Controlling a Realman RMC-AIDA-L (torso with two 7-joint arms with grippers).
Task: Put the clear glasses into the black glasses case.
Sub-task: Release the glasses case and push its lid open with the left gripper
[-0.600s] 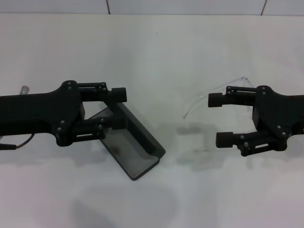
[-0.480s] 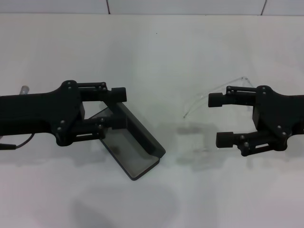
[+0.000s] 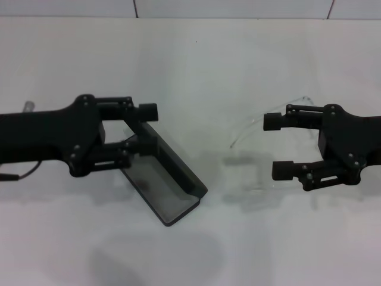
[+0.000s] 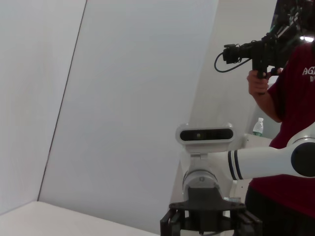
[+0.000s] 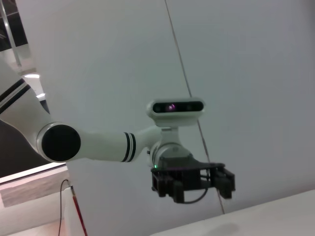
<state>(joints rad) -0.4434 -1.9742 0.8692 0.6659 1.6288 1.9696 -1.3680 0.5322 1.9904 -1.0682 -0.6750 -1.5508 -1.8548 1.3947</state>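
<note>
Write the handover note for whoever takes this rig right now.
Left gripper: open, over the hinge end of the case.
Right gripper: open, holding nothing, at the glasses.
Case: open on the table, left of centre, nothing inside.
Glasses: on the table to the right, partly hidden by the right gripper.
Done: case is open.
Left: grasp the glasses, carry them over, set them in the case.

Left gripper (image 3: 149, 130), right gripper (image 3: 274, 146): matte black, linkage fingers, visible screws. Arms white, black-banded (wrist views).
</note>
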